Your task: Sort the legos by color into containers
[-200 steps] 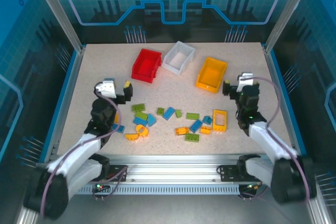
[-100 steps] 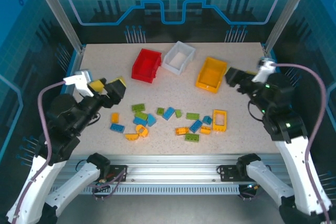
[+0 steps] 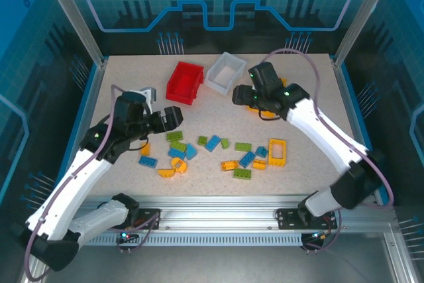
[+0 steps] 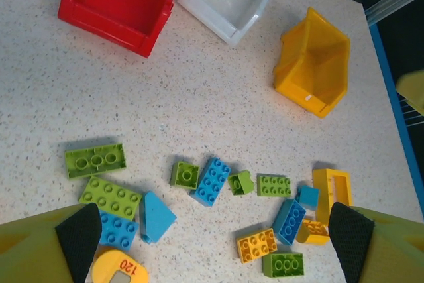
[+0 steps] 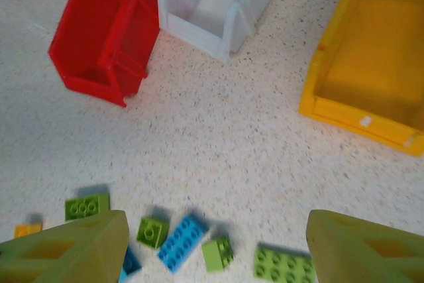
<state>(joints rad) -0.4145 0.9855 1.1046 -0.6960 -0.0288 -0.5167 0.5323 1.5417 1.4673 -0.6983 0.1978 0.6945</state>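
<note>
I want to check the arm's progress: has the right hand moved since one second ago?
Yes. Seen from above, the right hand has swung left, and is now close to the white bin's right side.

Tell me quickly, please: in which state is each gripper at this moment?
Left gripper: open, jaws wide apart, holding nothing.
Right gripper: open, jaws apart, holding nothing.

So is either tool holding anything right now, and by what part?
Nothing is held. The left tool and the right tool both stand open and empty above the table; the bricks lie loose on it.
</note>
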